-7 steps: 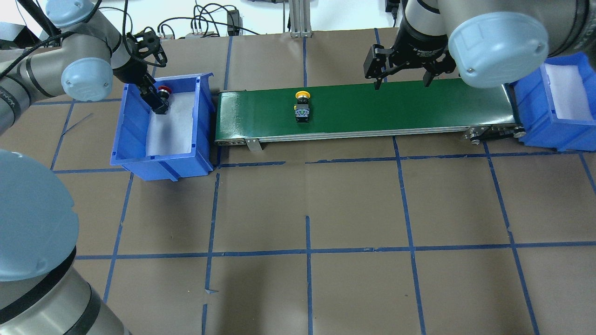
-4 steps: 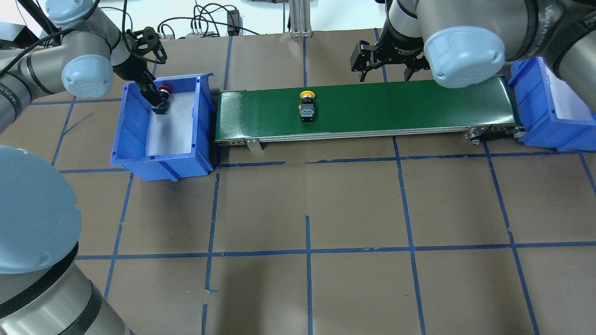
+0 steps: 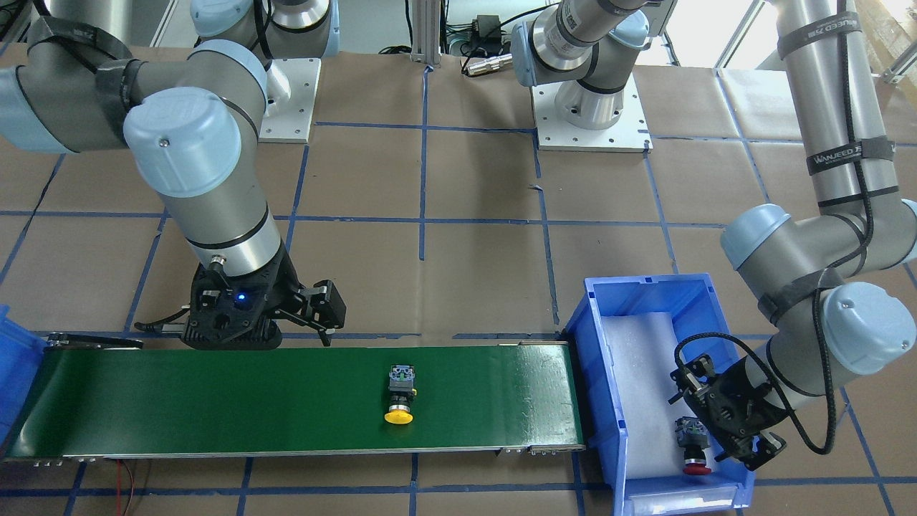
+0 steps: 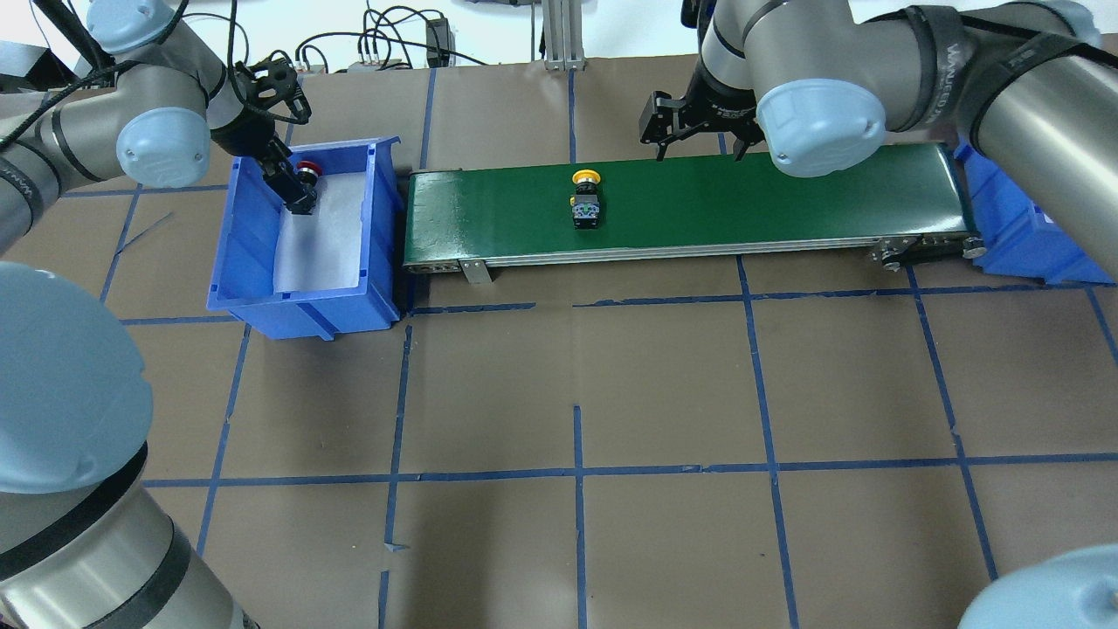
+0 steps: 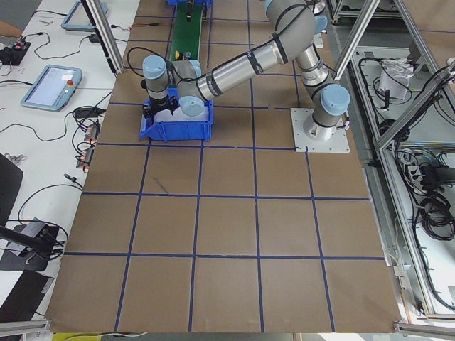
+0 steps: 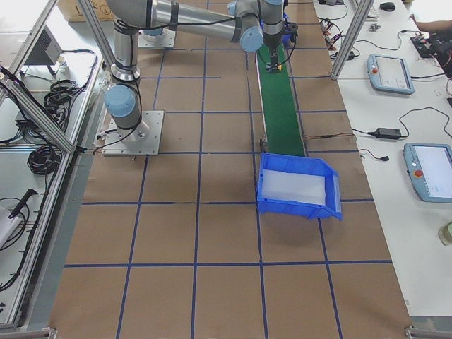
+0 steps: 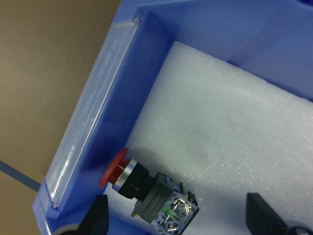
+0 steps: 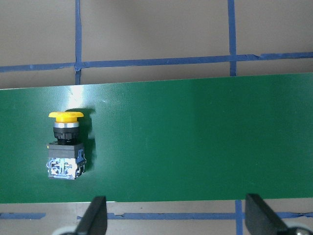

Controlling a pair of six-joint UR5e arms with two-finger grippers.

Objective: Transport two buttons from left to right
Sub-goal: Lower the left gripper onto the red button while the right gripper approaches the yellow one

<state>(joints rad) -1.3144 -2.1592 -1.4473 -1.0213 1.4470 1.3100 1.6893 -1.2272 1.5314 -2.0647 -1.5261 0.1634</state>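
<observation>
We judge 2 steps under way. The yellow button (image 4: 586, 194) lies on its side midway along the green conveyor belt (image 4: 786, 201). The red button (image 7: 146, 193) lies on foam in the left blue bin (image 4: 249, 227). The left gripper (image 7: 181, 215) hovers above the red one, jaws wide, neither finger touching it. Next it must close squarely on the body. The right gripper (image 8: 177, 214) hangs wide and empty over the belt's edge, off to one side of the yellow button.

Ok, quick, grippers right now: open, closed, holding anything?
Left gripper: open, hovering above the red button in the bin, not gripping it.
Right gripper: open, empty, above the belt edge; the yellow button lies apart from it.
</observation>
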